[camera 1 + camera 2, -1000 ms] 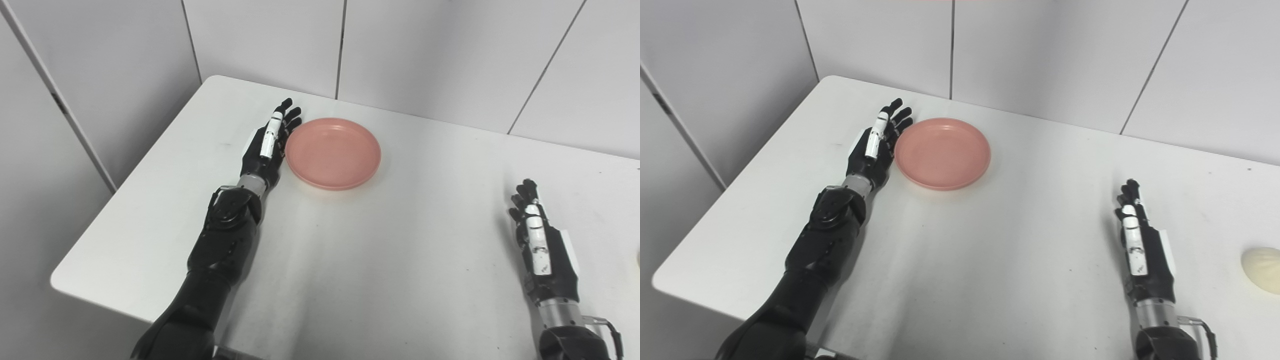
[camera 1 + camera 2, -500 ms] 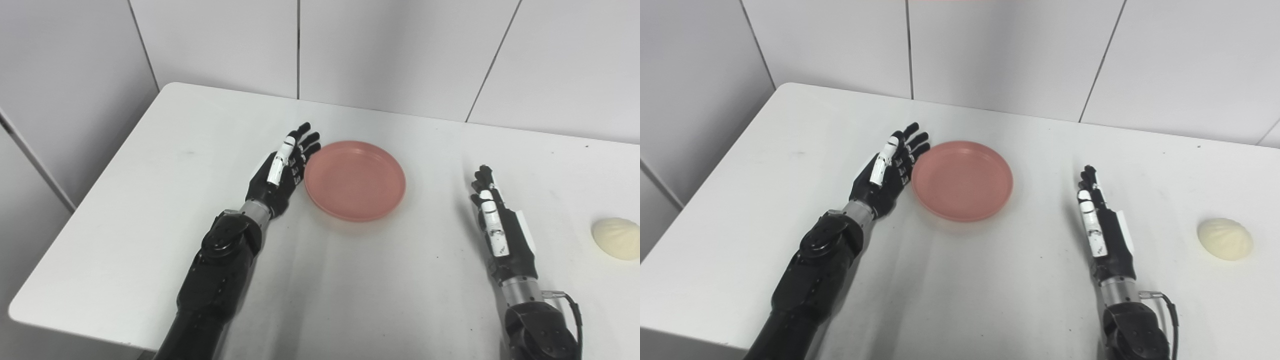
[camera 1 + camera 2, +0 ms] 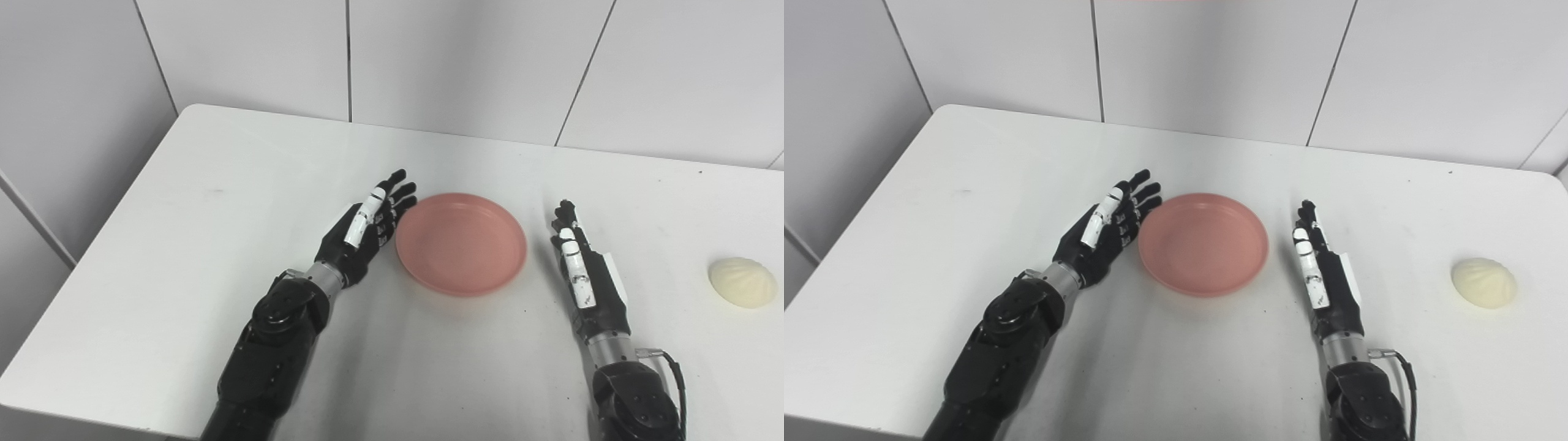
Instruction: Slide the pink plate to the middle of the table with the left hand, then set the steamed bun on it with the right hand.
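Plate, pink, round, shallow, smooth-rimmed (image 3: 460,244): lies flat on the white table (image 3: 245,184), a little right of the frame's centre, bare inside. Left hand, black with white finger panels (image 3: 366,228): set on edge at the plate's left rim, fingers straight and spread a little, grasping nothing, fingertips just beside or touching the rim (contact cannot be told apart from a narrow gap). Right hand, same make (image 3: 582,275): stands on edge just right of the plate, fingers extended and together, empty, not touching it. Steamed bun, pale cream, domed, pleated (image 3: 742,290): rests on the table at the frame's far right, well apart from the plate and from the right hand. Step in hand, by judgement: the sliding of the plate, at or near its end, the plate now lying about mid-table. Next move calls for the left hand to draw clear and the right hand to swing outward to the bun, close gently round its soft dome, and carry it over the plate.
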Controlling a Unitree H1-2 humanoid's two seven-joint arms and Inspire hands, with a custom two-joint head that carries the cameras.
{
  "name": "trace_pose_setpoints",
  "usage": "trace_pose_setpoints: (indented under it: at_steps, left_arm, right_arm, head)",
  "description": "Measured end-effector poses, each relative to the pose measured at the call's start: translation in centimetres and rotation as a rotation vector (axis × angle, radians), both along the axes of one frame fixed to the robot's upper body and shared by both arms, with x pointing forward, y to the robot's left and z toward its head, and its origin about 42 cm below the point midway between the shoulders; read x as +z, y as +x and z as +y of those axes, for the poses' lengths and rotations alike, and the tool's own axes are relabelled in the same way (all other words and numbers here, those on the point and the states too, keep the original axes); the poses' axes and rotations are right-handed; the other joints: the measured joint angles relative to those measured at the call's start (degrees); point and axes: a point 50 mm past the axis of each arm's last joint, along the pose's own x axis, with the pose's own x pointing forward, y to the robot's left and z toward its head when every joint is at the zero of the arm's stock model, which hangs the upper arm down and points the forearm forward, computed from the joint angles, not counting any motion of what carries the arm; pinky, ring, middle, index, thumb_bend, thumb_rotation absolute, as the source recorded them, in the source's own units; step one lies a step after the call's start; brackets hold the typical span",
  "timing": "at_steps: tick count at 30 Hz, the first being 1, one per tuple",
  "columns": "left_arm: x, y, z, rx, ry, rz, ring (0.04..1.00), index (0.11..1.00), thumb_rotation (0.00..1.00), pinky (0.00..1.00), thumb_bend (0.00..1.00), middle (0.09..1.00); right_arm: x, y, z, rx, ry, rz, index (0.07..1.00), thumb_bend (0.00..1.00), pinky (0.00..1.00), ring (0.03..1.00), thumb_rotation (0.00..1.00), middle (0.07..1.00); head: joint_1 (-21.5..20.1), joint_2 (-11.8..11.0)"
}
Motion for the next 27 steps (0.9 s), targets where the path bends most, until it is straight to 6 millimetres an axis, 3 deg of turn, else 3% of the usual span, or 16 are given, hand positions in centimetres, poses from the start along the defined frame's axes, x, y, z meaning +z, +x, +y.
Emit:
trace_pose_setpoints:
  at_steps: [14, 27]
  left_arm:
    - [-0.2, -1.0, -0.4, -0.036, -0.001, -0.010, 0.971, 0.975, 1.00, 1.00, 0.35, 0.969]
    - [0.0, -2.4, 0.2, 0.015, -0.036, -0.025, 0.982, 0.998, 1.00, 1.00, 0.40, 0.990]
  right_arm:
    - [-0.1, -0.1, 1.0, -0.010, -0.001, 0.010, 1.000, 0.19, 1.00, 1.000, 1.00, 1.000]
    - [0.0, 0.0, 1.2, -0.029, -0.003, 0.006, 1.000, 0.22, 1.00, 1.000, 1.00, 1.000]
  head:
    - [-2.6, 0.1]
    - [-4.0, 0.2]
